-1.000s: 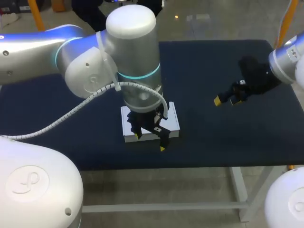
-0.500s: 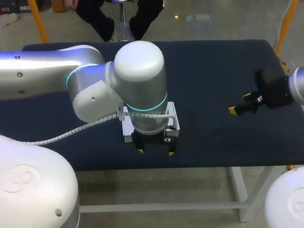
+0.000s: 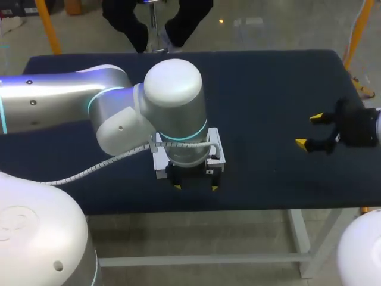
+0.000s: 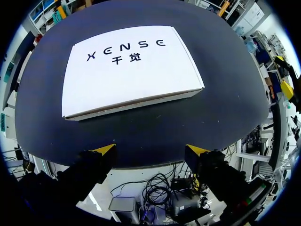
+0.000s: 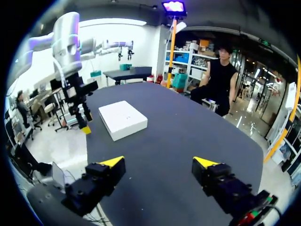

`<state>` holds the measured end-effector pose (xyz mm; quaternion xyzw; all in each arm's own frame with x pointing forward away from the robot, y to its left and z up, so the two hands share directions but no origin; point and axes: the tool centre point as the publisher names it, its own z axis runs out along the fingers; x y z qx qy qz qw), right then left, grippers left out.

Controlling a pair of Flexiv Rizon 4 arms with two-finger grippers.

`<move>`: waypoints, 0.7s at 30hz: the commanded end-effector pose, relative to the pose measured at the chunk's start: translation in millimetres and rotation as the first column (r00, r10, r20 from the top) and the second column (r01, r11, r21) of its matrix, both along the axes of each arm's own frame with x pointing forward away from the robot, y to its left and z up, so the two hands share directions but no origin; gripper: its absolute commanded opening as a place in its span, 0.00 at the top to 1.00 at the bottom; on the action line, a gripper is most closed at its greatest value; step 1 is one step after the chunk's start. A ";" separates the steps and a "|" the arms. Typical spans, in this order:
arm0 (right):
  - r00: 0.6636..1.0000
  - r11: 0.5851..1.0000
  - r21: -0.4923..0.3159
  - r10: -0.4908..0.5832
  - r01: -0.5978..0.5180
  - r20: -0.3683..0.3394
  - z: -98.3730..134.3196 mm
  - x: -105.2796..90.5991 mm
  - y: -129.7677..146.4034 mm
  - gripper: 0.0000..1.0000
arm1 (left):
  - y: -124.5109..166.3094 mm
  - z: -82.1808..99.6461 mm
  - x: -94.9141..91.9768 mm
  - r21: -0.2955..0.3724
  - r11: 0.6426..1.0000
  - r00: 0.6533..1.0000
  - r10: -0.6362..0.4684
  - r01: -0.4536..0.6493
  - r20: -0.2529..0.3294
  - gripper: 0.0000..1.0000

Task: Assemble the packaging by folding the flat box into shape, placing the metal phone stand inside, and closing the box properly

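Head view: left hand point(image 3: 195, 187) has slid past the flat white cardboard box point(image 3: 215, 140) to the dark blue desk's point(image 3: 268, 77) near edge; right hand point(image 3: 309, 130) has pulled away rightward. Left wrist view: fingers apart, box point(image 4: 129, 66) lying just ahead. Right wrist view: fingers apart, box point(image 5: 122, 120) well ahead.

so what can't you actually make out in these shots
- The phone stand: it shows in no view. Whether it sits inside the white box cannot be told, because the closed lid hides the inside.
- The white box in the head view: the left arm covers most of it, so only its edges show.
- The left gripper in the head view: only its black fingers and yellow tips show below the wrist.
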<state>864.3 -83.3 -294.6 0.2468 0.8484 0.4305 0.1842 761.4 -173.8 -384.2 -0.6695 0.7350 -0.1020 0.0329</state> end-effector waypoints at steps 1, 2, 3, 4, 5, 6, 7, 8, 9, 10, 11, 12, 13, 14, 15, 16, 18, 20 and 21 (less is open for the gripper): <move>0.995 0.988 0.147 0.024 -0.039 0.098 -0.7 2.1 -3.8 0.00 | -6.9 -4.8 14.3 0.016 1.000 1.000 0.007 -0.007 -0.010 0.00; 0.995 0.988 0.147 0.024 -0.039 0.098 -0.7 2.1 -3.8 0.00 | -6.5 -5.8 17.7 0.015 1.000 1.000 0.013 -0.012 -0.012 0.00; 0.995 0.988 0.147 0.024 -0.039 0.098 -0.7 2.1 -3.8 0.00 | -6.2 -6.9 20.7 0.015 1.000 1.000 0.016 -0.016 -0.012 0.00; 0.995 0.988 0.147 0.024 -0.039 0.098 -0.7 2.1 -3.8 0.00 | -5.6 -8.0 23.7 0.009 1.000 1.000 0.020 -0.020 -0.018 0.00; 0.995 0.988 0.147 0.024 -0.039 0.098 -0.7 2.1 -3.8 0.00 | -5.1 -8.9 26.6 0.008 1.000 0.999 0.024 -0.023 -0.022 0.00; 0.995 0.988 0.147 0.024 -0.039 0.098 -0.7 2.1 -3.8 0.00 | -4.7 -10.0 29.1 0.007 1.000 0.999 0.029 -0.029 -0.028 0.00; 0.995 0.988 0.147 0.024 -0.039 0.098 -0.7 2.1 -3.8 0.00 | -4.4 -10.8 31.6 0.003 0.999 0.999 0.035 -0.035 -0.036 0.00; 0.995 0.988 0.147 0.024 -0.039 0.098 -0.7 2.1 -3.8 0.00 | -3.8 -11.7 34.3 0.007 0.999 0.998 0.048 -0.048 -0.042 0.00; 0.995 0.988 0.147 0.024 -0.039 0.098 -0.7 2.1 -3.8 0.00 | -3.0 -12.2 37.2 -0.001 0.999 0.998 0.053 -0.053 -0.044 0.00; 0.995 0.988 0.147 0.024 -0.039 0.098 -0.7 2.1 -3.8 0.00 | -2.2 -12.4 39.6 -0.004 0.998 0.997 0.055 -0.055 -0.052 0.00; 0.995 0.988 0.147 0.024 -0.039 0.098 -0.7 2.1 -3.8 0.00 | -2.0 -12.8 42.0 -0.001 0.998 0.996 0.063 -0.063 -0.061 0.00; 0.995 0.988 0.147 0.024 -0.039 0.098 -0.7 2.1 -3.8 0.00 | -1.7 -13.2 44.4 0.000 0.998 0.996 0.064 -0.064 -0.062 0.00; 0.995 0.988 0.147 0.024 -0.039 0.098 -0.7 2.1 -3.8 0.00 | -1.7 -13.4 46.8 0.006 0.997 0.995 0.072 -0.072 -0.068 0.00; 0.995 0.988 0.147 0.024 -0.039 0.098 -0.7 2.1 -3.8 0.00 | -1.4 -13.7 49.0 0.007 0.997 0.995 0.074 -0.073 -0.069 0.00; 0.995 0.988 0.147 0.024 -0.039 0.098 -0.7 2.1 -3.8 0.00 | -1.4 -13.7 51.3 0.013 0.997 0.995 0.073 -0.073 -0.069 0.00; 0.995 0.988 0.147 0.024 -0.039 0.098 -0.7 2.1 -3.8 0.00 | -1.2 -13.8 54.1 0.026 0.997 0.994 0.079 -0.077 -0.071 0.00; 0.995 0.988 0.147 0.024 -0.039 0.098 -0.7 2.1 -3.8 0.00 | -0.4 -14.0 59.1 0.029 0.996 0.994 0.081 -0.079 -0.071 0.00; 0.995 0.988 0.147 0.024 -0.039 0.098 -0.7 2.1 -3.8 0.00 | 0.5 -14.2 64.2 0.044 0.995 0.993 0.092 -0.089 -0.069 0.00; 0.995 0.988 0.147 0.024 -0.039 0.098 -0.7 2.1 -3.8 0.00 | 0.8 -14.4 66.7 0.043 0.995 0.993 0.090 -0.087 -0.070 0.00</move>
